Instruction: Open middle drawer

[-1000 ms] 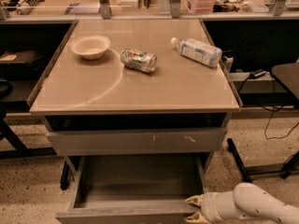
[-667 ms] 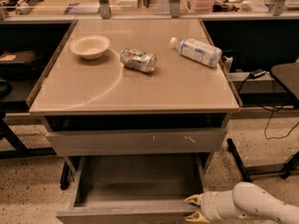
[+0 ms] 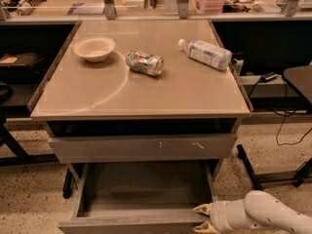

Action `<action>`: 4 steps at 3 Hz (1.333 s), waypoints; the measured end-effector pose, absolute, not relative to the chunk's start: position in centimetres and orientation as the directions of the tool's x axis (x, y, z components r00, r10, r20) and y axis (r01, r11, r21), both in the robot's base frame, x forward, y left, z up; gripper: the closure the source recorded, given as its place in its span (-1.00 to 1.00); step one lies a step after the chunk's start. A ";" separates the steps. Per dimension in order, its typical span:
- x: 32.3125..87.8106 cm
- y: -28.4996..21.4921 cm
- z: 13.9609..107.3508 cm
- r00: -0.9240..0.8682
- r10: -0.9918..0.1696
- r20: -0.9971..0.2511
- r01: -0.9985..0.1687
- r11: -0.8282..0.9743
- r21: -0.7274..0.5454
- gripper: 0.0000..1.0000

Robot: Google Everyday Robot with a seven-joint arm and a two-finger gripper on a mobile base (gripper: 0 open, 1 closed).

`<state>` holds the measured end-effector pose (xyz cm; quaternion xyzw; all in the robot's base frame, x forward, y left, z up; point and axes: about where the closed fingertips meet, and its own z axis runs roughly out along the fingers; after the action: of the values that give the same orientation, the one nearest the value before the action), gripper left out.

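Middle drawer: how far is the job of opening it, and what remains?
Done, it seems: the middle drawer stands pulled well out, with its shallow grey tray exposed below the scratched drawer front. In hand: the gripper is at the right end of the pulled-out front. Left: probably only moving the arm away; I cannot tell whether the drawer can slide further.

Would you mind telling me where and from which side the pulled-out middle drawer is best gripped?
Grip the middle drawer by the top edge of its front panel, coming from the front. The front is flat and handleless, and with the tray pulled out that lip is exposed for pinching. The gripper sits at the panel's right end, so that end is probably handiest.
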<state>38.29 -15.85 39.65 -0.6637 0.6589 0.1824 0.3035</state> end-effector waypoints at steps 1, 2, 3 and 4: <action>37.0 -16.5 39.4 0.047 -0.733 -0.679 -0.987 0.070 -0.143 -0.22; 36.9 -16.5 39.9 0.047 -0.733 -0.679 -0.987 0.070 -0.143 0.21; 36.0 -16.9 39.9 0.040 -0.729 -0.683 -0.987 0.075 -0.139 0.71; 36.0 -16.8 40.0 0.040 -0.729 -0.683 -0.987 0.075 -0.139 1.00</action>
<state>35.99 -16.77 40.02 -0.6484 0.6618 0.2047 0.3158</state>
